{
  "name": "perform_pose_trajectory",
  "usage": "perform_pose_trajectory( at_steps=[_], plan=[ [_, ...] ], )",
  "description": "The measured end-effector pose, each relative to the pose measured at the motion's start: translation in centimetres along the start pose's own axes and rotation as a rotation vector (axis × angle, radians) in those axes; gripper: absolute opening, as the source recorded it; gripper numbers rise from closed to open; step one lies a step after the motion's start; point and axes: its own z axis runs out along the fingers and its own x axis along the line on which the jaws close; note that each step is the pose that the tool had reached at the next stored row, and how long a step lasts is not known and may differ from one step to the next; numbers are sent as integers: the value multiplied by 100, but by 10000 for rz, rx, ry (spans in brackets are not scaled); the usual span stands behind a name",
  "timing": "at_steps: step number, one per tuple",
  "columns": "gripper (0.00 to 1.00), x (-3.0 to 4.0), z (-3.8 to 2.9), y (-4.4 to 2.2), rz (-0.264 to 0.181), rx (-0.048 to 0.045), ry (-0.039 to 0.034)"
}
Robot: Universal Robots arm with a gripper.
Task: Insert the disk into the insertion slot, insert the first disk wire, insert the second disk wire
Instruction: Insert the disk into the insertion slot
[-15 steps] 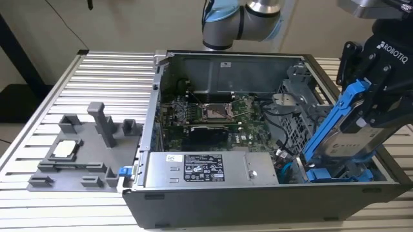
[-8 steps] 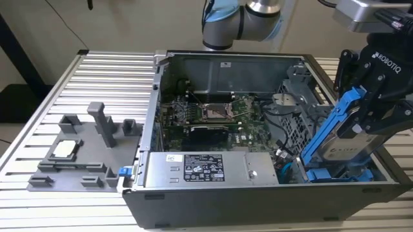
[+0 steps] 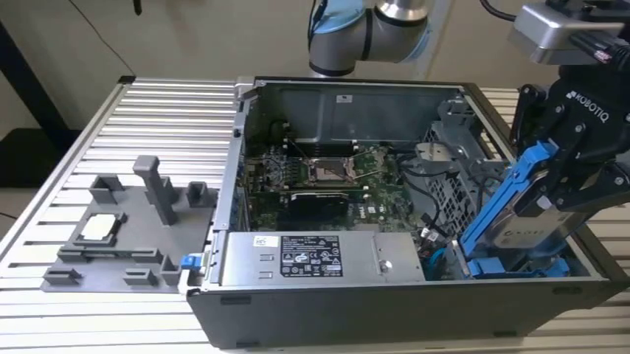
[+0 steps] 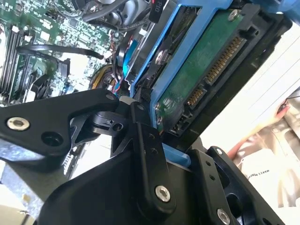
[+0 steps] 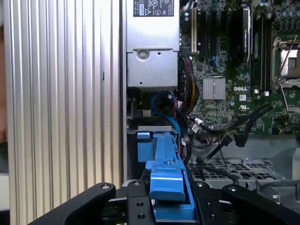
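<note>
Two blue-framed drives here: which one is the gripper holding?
The tilted drive, raised over the case's corner at the exterior view's right, clamped in the gripper. The other drive lies flat, low in the case beneath it.

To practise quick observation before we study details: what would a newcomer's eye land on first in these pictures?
The bright blue carrier of the disk stands out first, held tilted by the black gripper over a corner of the open computer case at the exterior view's right. Next comes the green motherboard, lying bare in the middle of the case, and the grey fixture on the slatted table at the exterior view's left.
</note>
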Motion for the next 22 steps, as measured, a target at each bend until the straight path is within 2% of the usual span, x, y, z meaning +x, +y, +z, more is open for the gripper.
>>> perform_pose_trajectory(
  at_steps=[5, 11, 22],
  plan=[
    [33, -3, 62, -3, -3, 0, -42],
    [33, -27, 145, -5, -6, -2, -131],
    [33, -63, 345, -11, -5, -2, -135]
  ],
)
